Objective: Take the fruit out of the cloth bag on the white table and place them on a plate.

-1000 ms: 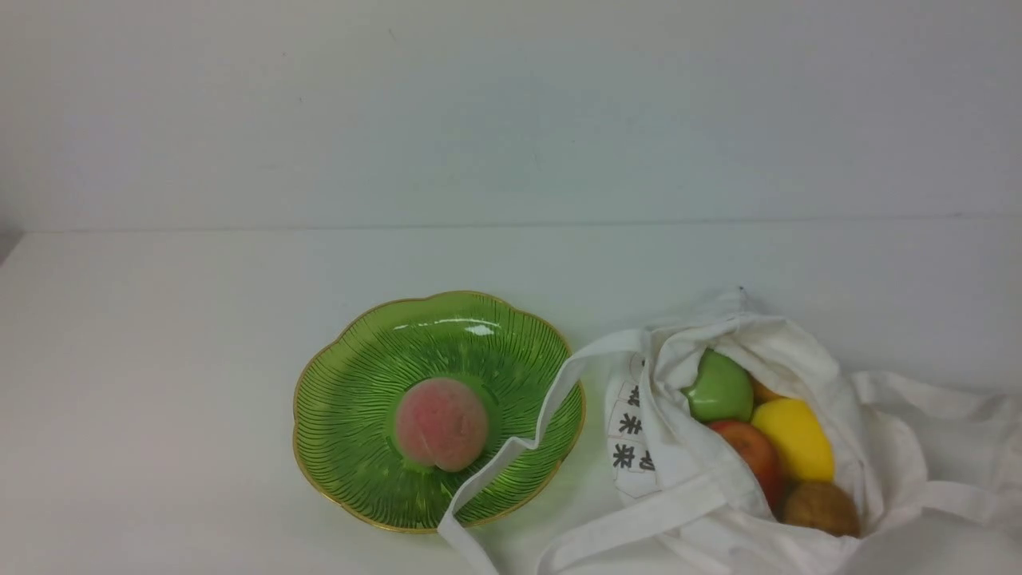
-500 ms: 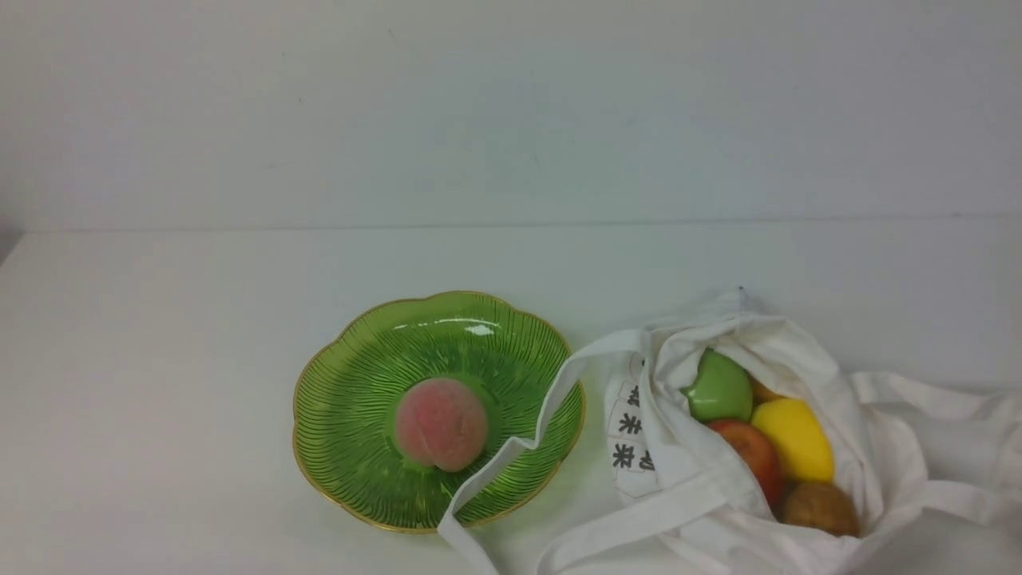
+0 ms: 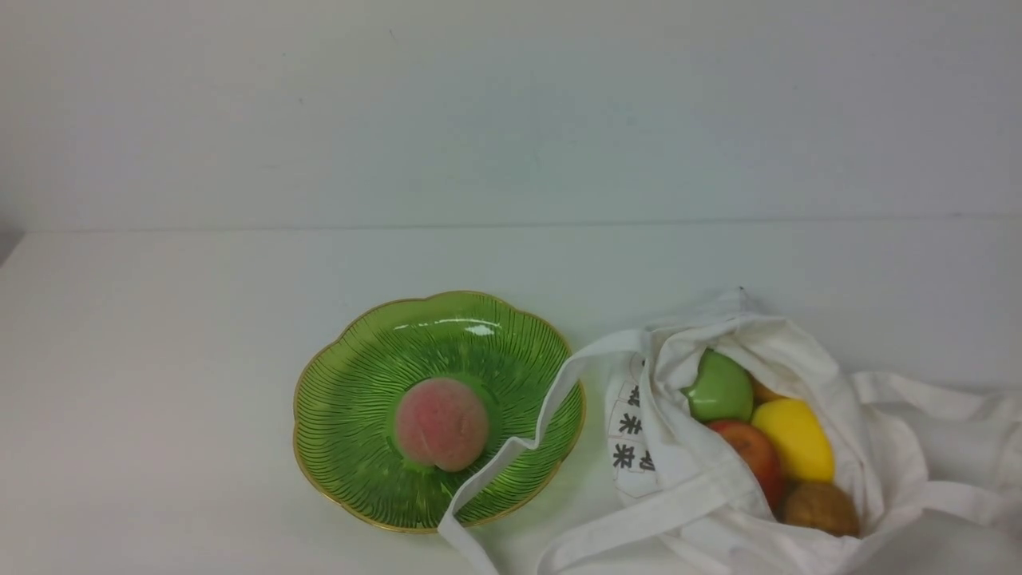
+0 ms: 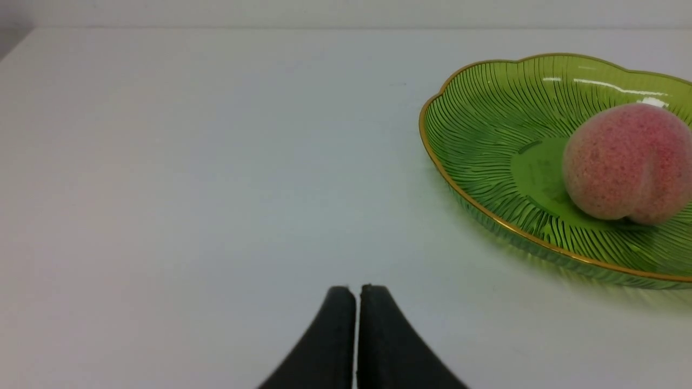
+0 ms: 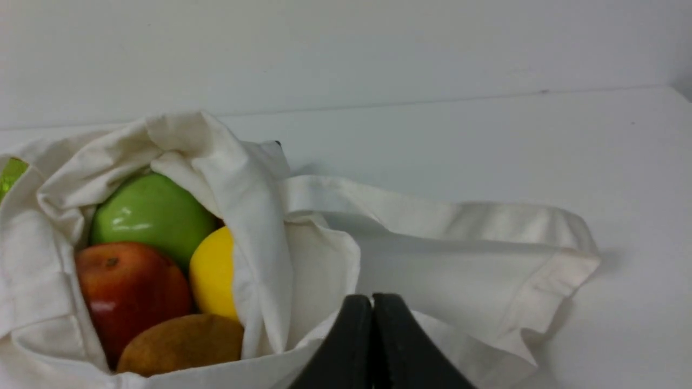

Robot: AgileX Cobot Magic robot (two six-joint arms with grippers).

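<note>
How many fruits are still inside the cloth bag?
4 visible: green apple, red apple, lemon, brown kiwi-like fruit. An orange sliver behind may be a fifth.

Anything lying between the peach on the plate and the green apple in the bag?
Yes, in the front view: a white strap handle lies across the plate's rim, then the cloth bag's printed side, between the peach and the green apple.

plate (image 3: 351,415): on the table (image 3: 160,319), near its front edge, about mid-width
peach (image 3: 441,423): in the plate's middle
cloth bag (image 3: 798,351): right of the plate, at the front edge, mouth open
bag strap (image 3: 519,447): lies across the plate's right rim
apples, lemon, kiwi (image 3: 821,508): inside the bag, kiwi nearest the front edge
wall (image 3: 511,104): behind the table's back edge
</note>
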